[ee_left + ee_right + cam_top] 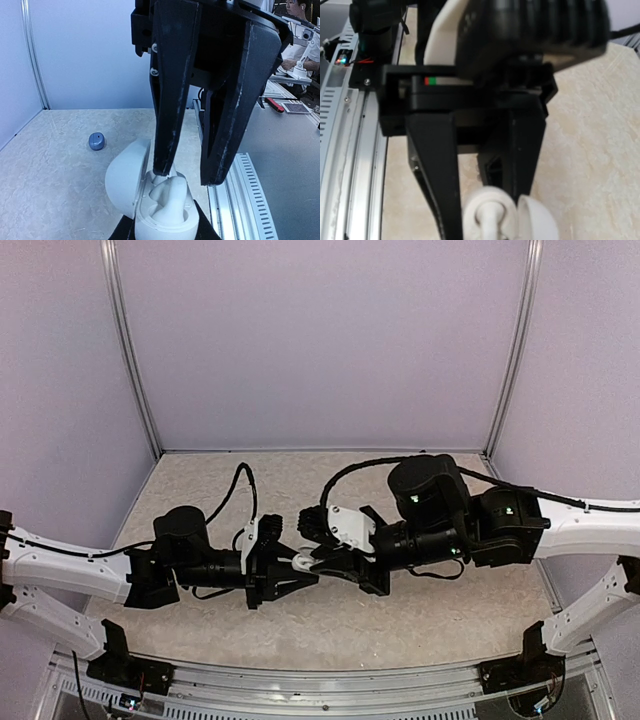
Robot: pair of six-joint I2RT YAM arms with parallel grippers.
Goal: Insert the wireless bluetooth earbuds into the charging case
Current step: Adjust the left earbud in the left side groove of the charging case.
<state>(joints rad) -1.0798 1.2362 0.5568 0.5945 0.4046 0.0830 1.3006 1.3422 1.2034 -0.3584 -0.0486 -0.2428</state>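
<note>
Two black grippers are meeting above the speckled table (50, 165). The left gripper (305, 572) is clamping the white oval charging case (162, 227), its lid standing open. The right gripper (190, 177) is hovering over it, fingers slightly parted and holding nothing. Only the left wrist view is showing a white earbud (167, 197) sitting inside the case and a blue-grey case (96, 141) lying well apart on the table.

the pale, speckled beige tabletop (50, 190) is stretching back to plain lilac walls (90, 50), with a slotted metal rail (248, 195) running along one edge. a single small blue-grey case (96, 141) is lying directly on it, well apart from the rail, its dark spot facing up.
</note>
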